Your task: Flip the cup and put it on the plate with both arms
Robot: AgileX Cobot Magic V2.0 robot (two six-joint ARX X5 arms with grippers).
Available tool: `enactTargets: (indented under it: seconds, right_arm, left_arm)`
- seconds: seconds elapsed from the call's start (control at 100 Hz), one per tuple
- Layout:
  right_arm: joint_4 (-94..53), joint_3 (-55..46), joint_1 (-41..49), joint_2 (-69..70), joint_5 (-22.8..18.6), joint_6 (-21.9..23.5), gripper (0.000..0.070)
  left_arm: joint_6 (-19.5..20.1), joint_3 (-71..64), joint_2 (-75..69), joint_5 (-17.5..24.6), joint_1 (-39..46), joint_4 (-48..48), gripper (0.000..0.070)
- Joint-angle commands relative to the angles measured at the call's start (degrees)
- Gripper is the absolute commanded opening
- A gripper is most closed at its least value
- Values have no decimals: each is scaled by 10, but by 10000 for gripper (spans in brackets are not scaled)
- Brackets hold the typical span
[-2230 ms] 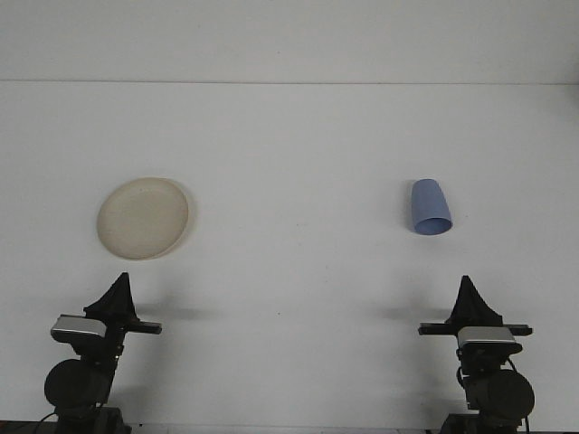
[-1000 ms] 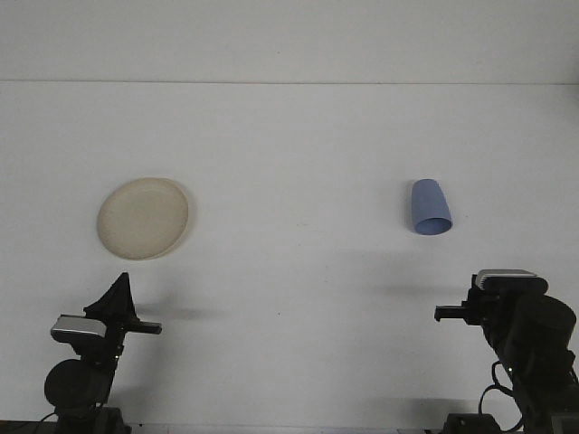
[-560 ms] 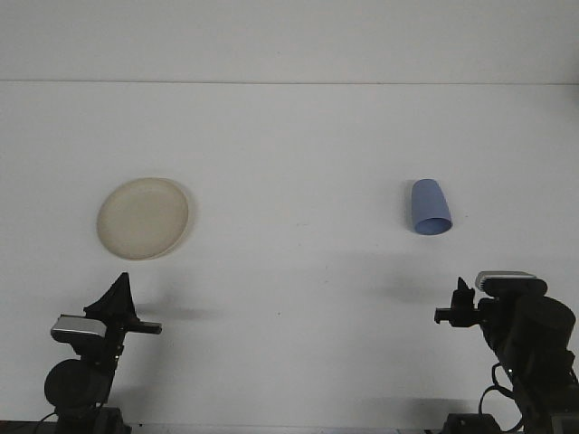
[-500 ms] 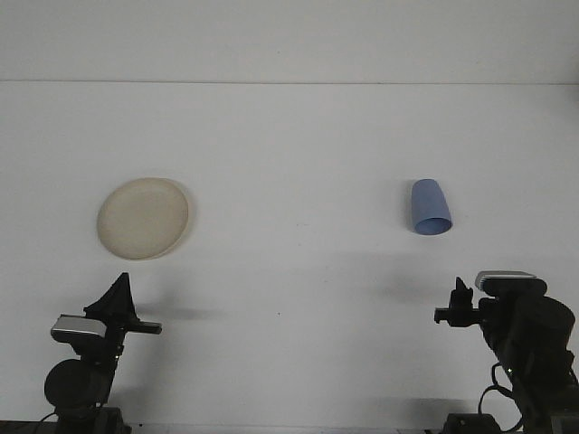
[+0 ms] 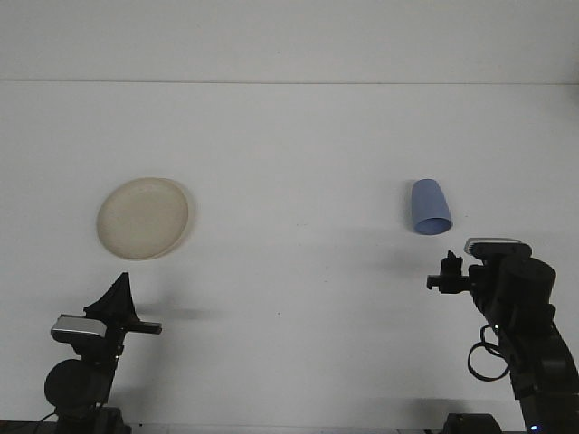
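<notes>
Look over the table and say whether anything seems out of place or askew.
One thing: the blue cup lies on its side on the table's right, its open mouth towards the camera. The plate lies flat on the left, empty. No spill or damage shows.

A blue cup (image 5: 431, 207) lies on its side toward the white worktop's (image 5: 298, 163) right edge, a cream plate (image 5: 144, 217) well apart toward its left edge.
</notes>
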Motion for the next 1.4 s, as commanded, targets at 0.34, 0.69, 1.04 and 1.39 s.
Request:
enactTargets:
  seconds: [0.34, 0.69, 1.04, 1.39]
  right_arm:
    - [282, -147, -8, 85, -17, -10, 399]
    - [493, -206, -47, 216, -48, -10, 399]
    - [649, -195, -85, 357, -91, -29, 399]
    - [690, -133, -95, 470, -127, -38, 399]
  left_arm:
    - [-1, -11, -1, -1, 0, 6, 11]
    - [-1, -11, -1, -1, 0, 6, 11]
    - [-1, -11, -1, -1, 0, 6, 11]
    - [-1, -11, -1, -1, 0, 6, 11]
